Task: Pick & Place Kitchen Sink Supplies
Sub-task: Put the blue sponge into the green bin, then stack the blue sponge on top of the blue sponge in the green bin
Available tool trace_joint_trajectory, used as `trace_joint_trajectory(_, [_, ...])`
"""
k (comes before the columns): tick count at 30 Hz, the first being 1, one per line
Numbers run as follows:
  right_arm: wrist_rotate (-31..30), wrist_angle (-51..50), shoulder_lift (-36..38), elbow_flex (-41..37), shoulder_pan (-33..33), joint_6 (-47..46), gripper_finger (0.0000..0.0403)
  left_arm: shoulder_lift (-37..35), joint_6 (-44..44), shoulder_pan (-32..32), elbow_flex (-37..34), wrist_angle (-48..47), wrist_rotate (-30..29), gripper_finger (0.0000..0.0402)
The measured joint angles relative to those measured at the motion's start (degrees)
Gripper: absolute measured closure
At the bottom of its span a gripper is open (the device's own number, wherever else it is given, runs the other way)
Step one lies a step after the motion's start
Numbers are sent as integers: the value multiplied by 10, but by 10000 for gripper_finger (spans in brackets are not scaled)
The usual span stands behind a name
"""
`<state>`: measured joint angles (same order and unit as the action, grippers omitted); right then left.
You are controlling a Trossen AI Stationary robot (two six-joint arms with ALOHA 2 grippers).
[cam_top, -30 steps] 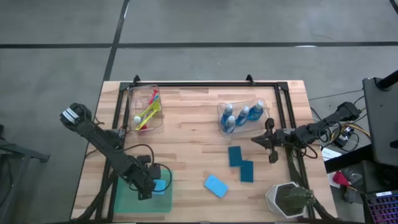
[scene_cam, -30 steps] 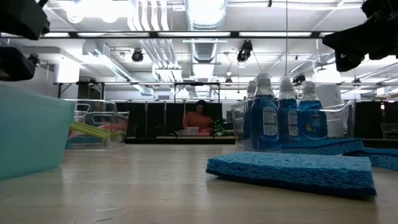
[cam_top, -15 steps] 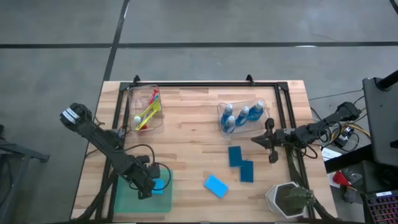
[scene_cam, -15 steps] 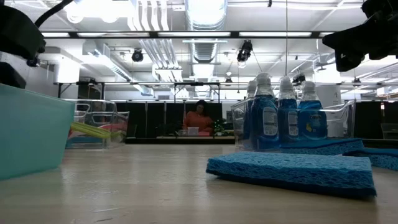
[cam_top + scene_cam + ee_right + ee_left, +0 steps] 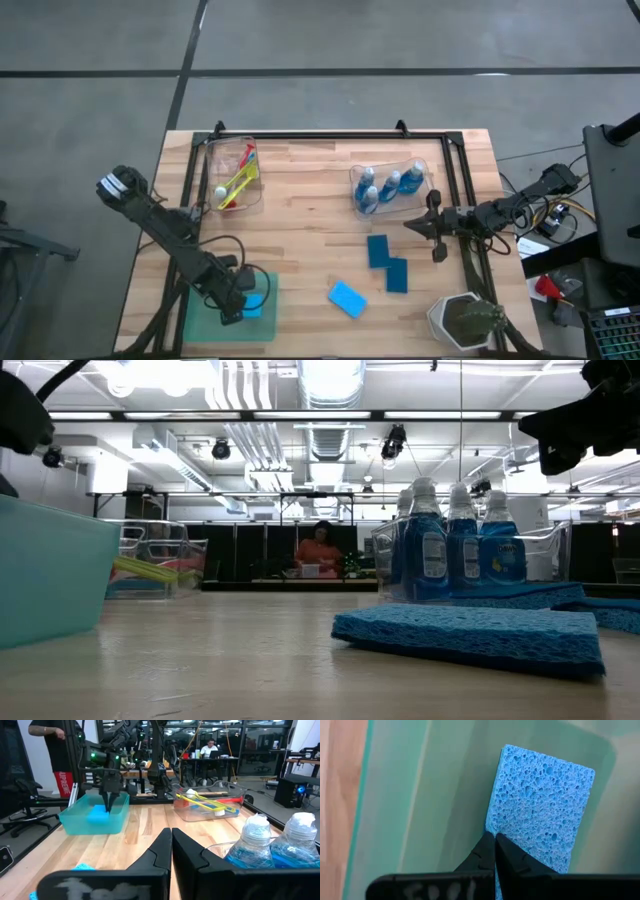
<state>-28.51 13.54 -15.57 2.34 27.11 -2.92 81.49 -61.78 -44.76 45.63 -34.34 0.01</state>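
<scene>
My left gripper (image 5: 494,836) reaches down into the green tray (image 5: 200,325) at the table's near left, shut on a blue sponge (image 5: 540,810). The right wrist view shows that sponge (image 5: 99,813) through the tray wall, below the left gripper (image 5: 109,796). Three more sponges lie flat on the table: two teal ones (image 5: 378,250) (image 5: 397,275) and a light blue one (image 5: 347,298). Blue bottles (image 5: 390,185) lie in a clear bin, and brushes (image 5: 235,182) in another. My right gripper (image 5: 410,226) hovers shut and level at the right side, holding nothing. My left gripper has its two fingertips closed together on one long edge of the sponge (image 5: 490,822). The fingers come from above, slanting steeply down. The sponge's broad face (image 5: 545,795) is turned toward the wrist camera. I cannot tell whether the sponge rests on the tray floor.
A white faceted pot with a plant (image 5: 465,320) stands at the near right corner. A dark frame (image 5: 330,135) runs along the table's far edge and sides. Bare wood lies in the middle between the tray and the loose sponges. People show in the room beyond the table.
My left gripper has sunk a little deeper into the tray, drifting slightly toward the table's near edge and rolling somewhat, still shut on the sponge, which has gone down with it.
</scene>
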Motion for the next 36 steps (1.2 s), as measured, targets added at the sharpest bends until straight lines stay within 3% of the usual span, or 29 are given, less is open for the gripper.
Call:
trace_joint_trajectory(19, [0,0,0,0,0,1,394,0,-33,-12,-11,7,-11,399])
trace_joint_trajectory(31, [0,0,0,0,0,1,394,0,-41,-12,-11,9,-16,317])
trace_joint_trajectory(36, [0,0,0,0,0,1,394,-6,-40,-11,9,9,-7,301])
